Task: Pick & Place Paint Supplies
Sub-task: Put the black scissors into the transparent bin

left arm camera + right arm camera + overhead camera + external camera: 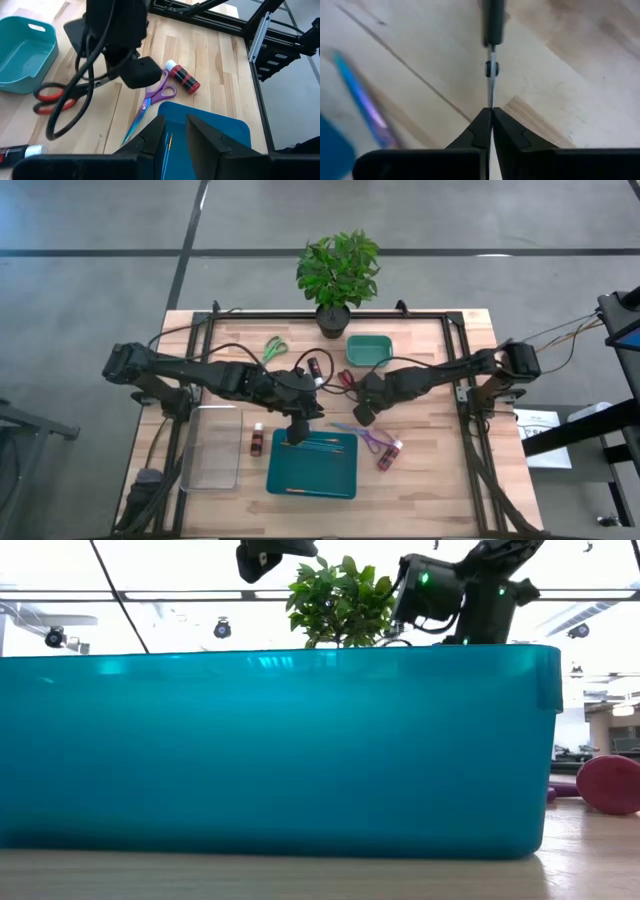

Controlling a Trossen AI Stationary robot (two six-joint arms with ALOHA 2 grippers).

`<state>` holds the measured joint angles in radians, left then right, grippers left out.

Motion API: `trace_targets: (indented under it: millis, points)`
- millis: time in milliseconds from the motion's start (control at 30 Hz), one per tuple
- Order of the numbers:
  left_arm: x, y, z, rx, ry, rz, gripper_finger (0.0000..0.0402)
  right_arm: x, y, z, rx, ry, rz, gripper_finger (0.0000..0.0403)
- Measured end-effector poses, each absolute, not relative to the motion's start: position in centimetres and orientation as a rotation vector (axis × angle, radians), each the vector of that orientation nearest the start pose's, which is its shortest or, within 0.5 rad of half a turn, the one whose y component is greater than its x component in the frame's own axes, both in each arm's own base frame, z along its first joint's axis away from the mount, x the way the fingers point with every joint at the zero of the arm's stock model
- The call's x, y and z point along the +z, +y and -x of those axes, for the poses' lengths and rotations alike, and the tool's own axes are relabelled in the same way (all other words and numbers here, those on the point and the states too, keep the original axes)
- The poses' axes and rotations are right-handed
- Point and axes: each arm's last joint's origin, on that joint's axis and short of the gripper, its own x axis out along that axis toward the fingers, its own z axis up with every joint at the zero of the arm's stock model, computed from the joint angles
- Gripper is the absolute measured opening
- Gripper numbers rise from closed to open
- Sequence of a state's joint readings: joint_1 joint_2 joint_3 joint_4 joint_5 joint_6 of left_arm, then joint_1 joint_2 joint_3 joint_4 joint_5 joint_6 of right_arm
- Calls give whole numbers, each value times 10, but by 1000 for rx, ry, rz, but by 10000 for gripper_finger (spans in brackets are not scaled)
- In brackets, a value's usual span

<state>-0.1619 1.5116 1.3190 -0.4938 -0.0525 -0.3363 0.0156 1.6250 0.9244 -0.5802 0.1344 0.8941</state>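
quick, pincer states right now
Left pincer: open, over the tray.
Right pincer: shut on the blades of the red-handled scissors.

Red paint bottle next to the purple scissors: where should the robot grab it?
Around the middle of the red paint bottle, from straight above. It lies flat, so fingers can close across its round sides. Mind the purple scissors close by.

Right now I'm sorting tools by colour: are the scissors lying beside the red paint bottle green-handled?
No: in the left wrist view the scissors beside the red paint bottle have purple handles.
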Motion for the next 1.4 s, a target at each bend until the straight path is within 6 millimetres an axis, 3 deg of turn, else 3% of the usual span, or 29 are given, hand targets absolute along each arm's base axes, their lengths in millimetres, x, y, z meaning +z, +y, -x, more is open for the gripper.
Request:
trace_targets:
  millis: [267, 767, 967, 1100, 1233, 1400]
  points:
    - [318, -52, -327, 11, 691, 250, 85, 183, 5, -282, -640, 1056, -682, 8]
    - [313, -51, -321, 18, 771, 217, 85, 178, 6, -284, -648, 1079, -678, 8]
    - [303, -47, -310, 130, 900, 87, 85, 178, 6, -284, -648, 1077, -678, 8]
    - [300, -45, -310, 83, 908, -60, 91, 178, 6, -284, -647, 1077, -678, 8]
    - [287, -25, -314, 100, 888, -81, 115, 178, 6, -284, -647, 1076, -680, 8]
    - [267, 13, -322, 57, 746, 61, 150, 178, 6, -284, -648, 1076, -683, 8]
